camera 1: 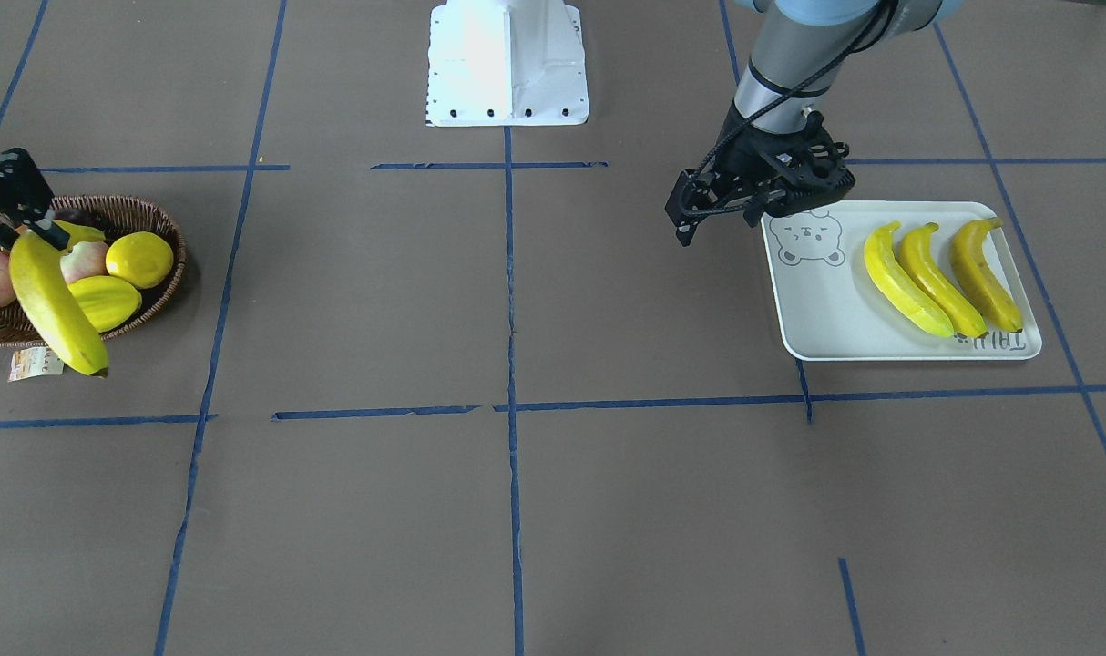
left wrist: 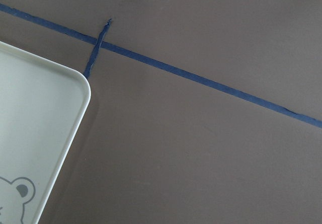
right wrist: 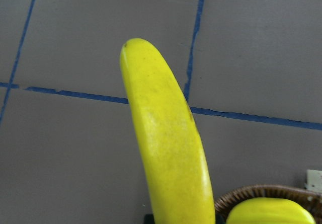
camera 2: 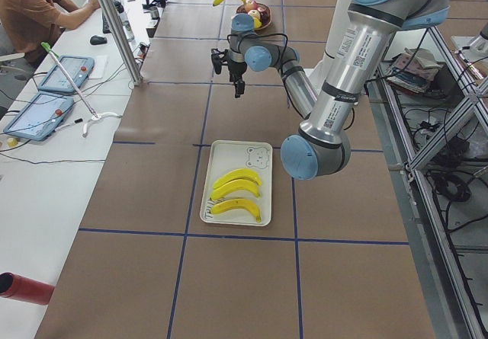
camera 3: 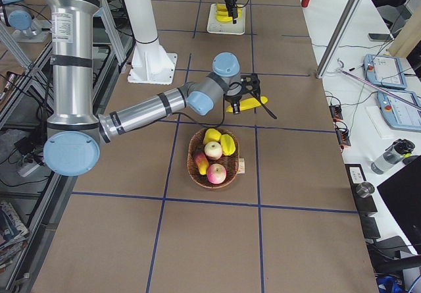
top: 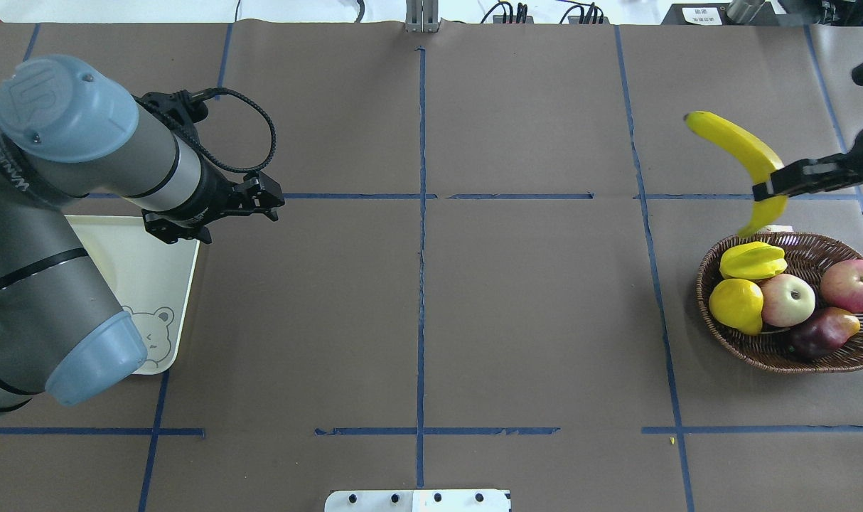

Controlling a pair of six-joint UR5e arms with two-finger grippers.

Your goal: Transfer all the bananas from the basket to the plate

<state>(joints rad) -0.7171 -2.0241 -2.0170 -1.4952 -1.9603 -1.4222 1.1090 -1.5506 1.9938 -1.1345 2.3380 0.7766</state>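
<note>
From the front, three bananas (camera 1: 940, 282) lie close side by side on the plate (camera 1: 822, 310). The plate is flat, white and smooth, with round corners, a low rim and a grey bear face. The left jaws hang just beside the bear corner. They look spread apart and hold nothing. Far across the bench (camera 1: 517, 510), the right jaws are squeezed onto the fourth banana (camera 1: 52, 305) near its top end. It hangs over the edge of the basket (camera 1: 143, 211).

From above, no banana is in the basket. Only a round lemon (top: 736, 304), a ribbed starfruit (top: 753, 260), two apples (top: 787, 299) and a dark pear (top: 822, 333) sit in it. The basket is oval, brown and bumpy, made of woven sticks. The bench is dull brown with thin blue tape lines (top: 421, 213).

From the left end, the three bananas look long, curved and shiny in a neat row.

From the right end, the fourth banana is up in the air, just past the basket.

The left wrist camera shows only the plate's round corner and bare bench, with no jaws in view.

The right wrist camera shows the held banana up close, with smooth yellow skin and a blunt tip.

So I think three of the four are done. The last one is out of the basket, but it must cross the whole bench. There looks to be room for it near the bear.
</note>
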